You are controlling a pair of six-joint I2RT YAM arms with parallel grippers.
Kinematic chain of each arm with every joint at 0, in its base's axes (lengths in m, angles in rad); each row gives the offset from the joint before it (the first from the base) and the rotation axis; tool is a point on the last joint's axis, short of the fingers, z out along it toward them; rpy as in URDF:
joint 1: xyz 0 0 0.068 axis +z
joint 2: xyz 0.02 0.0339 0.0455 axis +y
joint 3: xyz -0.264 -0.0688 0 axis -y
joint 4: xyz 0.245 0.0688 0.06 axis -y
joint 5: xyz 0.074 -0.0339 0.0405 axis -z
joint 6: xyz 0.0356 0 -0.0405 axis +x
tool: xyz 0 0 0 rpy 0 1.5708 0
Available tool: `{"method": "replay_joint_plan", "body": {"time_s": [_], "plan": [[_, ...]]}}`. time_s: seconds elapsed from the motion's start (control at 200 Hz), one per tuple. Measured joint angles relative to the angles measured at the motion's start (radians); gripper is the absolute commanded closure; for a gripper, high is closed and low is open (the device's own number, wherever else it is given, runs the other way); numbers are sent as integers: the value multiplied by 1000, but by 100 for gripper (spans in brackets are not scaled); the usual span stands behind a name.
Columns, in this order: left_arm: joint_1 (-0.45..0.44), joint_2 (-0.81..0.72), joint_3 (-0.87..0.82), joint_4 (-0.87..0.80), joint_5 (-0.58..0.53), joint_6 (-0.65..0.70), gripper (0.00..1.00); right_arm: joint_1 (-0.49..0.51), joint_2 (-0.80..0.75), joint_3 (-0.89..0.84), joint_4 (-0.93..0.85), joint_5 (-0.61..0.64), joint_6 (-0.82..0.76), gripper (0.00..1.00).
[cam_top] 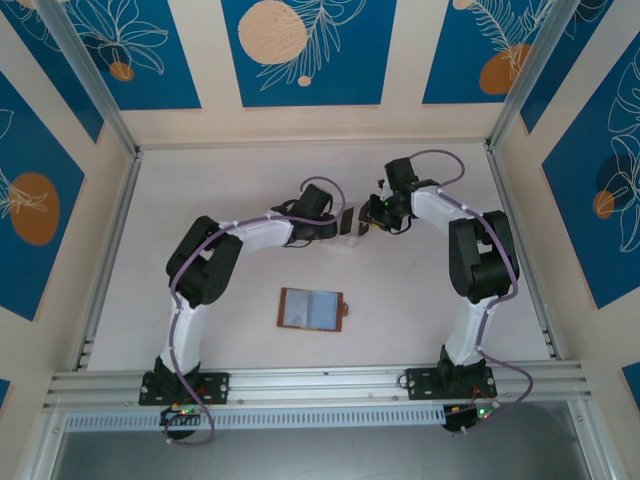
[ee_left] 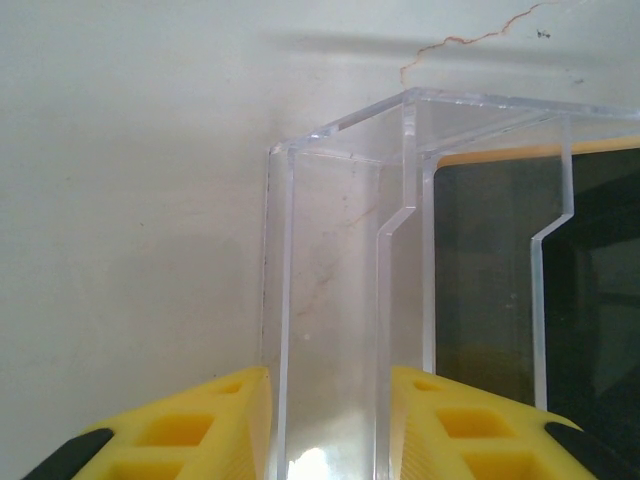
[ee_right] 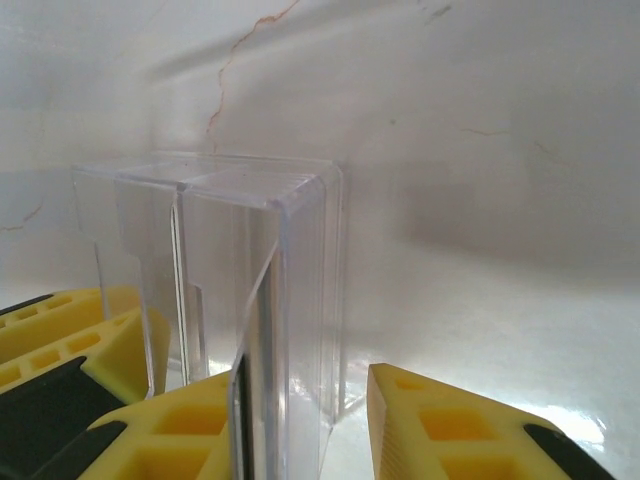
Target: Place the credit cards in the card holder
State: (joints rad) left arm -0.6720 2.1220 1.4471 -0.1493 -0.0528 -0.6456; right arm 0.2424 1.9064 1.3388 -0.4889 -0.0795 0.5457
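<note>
Bracing the clear stand (ee_left: 335, 250) pinched in my left gripper (ee_left: 328, 400), I had my right gripper (ee_right: 300, 390) spread astride a dark credit card (ee_left: 490, 290). To do: pinch square, lift straight. Card holder (cam_top: 311, 308) lay open near my bases.

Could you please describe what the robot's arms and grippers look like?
The left arm and right arm have white links, black joints and a purple cable each. The left gripper and right gripper have blocky yellow fingers with square recesses.
</note>
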Motion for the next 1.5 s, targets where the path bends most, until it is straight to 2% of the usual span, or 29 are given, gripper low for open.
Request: {"method": "replay_joint_plan", "body": {"time_s": [0.46,0.66,1.185,1.306,1.501], "plan": [[0,0,0,0,0,0,66,29,0,86,-122,109,-45,70],[0,1,0,0,0,0,66,31,0,107,-141,118,-53,80],[0,1,0,0,0,0,66,47,13,155,-188,147,-68,82],[0,1,0,0,0,0,66,53,24,171,-197,153,-77,90],[0,1,0,0,0,0,66,68,26,190,-222,172,-76,86]]}}
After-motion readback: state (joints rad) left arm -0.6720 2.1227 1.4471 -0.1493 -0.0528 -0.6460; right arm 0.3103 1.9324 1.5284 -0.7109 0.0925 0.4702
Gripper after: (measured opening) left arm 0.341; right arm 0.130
